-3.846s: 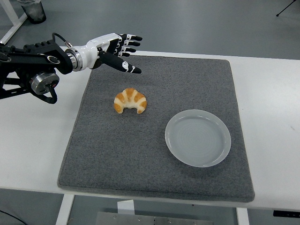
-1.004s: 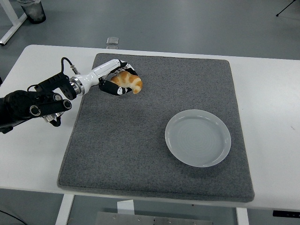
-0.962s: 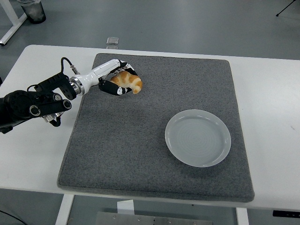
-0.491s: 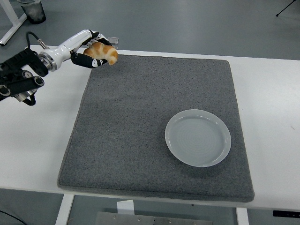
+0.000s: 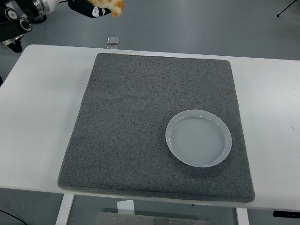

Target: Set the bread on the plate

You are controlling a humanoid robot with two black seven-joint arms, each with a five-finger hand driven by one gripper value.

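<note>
Up at the top-left edge, the left hand (image 5: 91,9) grips the bread (image 5: 110,5), its orientation cropped from view.

1. A mat (image 5: 140,122) lies on the worktop (image 5: 37,117), filling mid-frame.
2. A plate (image 5: 198,138) sits on the mat, lower right of centre.
3. The left robot hand (image 5: 89,6) holds bread (image 5: 111,4) at the upper left edge, beyond the worktop's far side.

No readable text, labels, brands or numbers anywhere: plate (image 5: 198,138), grey mat (image 5: 140,117) and white table (image 5: 42,117) are all plain and unmarked.
</note>
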